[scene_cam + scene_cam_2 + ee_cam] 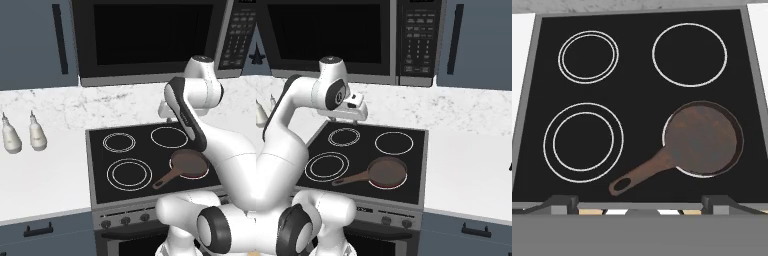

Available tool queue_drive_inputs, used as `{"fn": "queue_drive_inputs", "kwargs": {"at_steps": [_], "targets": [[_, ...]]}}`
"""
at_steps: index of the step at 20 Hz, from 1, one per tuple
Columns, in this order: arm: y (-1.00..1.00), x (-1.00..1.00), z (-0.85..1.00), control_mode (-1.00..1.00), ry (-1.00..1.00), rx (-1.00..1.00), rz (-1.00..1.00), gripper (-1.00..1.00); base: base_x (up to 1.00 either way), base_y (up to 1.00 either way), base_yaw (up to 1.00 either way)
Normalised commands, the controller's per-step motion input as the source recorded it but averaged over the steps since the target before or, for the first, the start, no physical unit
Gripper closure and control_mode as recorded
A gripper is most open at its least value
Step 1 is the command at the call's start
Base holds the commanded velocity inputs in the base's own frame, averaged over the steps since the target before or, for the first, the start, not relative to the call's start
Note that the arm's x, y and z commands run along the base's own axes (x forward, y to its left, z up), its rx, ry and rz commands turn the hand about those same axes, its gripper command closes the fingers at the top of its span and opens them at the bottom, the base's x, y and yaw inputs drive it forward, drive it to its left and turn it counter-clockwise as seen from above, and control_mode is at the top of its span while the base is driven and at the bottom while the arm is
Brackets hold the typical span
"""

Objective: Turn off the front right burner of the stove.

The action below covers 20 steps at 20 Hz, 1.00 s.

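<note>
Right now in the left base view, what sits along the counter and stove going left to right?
First white bottle → second white bottle → front left double-ring burner → skillet on the front right burner.

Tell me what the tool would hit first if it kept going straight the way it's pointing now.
Probably the stove, its bare black glass between the four rings; the open tool looks down onto it, though depth is hard to judge.
</note>
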Motion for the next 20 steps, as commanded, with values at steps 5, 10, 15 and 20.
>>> {"fn": "queue_drive_inputs", "kwargs": {"at_steps": [5,10,15,20], "targets": [[0.00,0.00,0.00,1.00,0.00,0.00,0.00,-1.00,0.00,-0.03,0.00],[0.00,0.00,0.00,1.00,0.00,0.00,0.00,-1.00,0.00,-0.29,0.00],[0.00,0.00,0.00,1.00,0.00,0.00,0.00,-1.00,0.00,-0.33,0.00],[0.00,0.00,0.00,1.00,0.00,0.00,0.00,-1.00,-0.03,-0.40,0.00]]}}
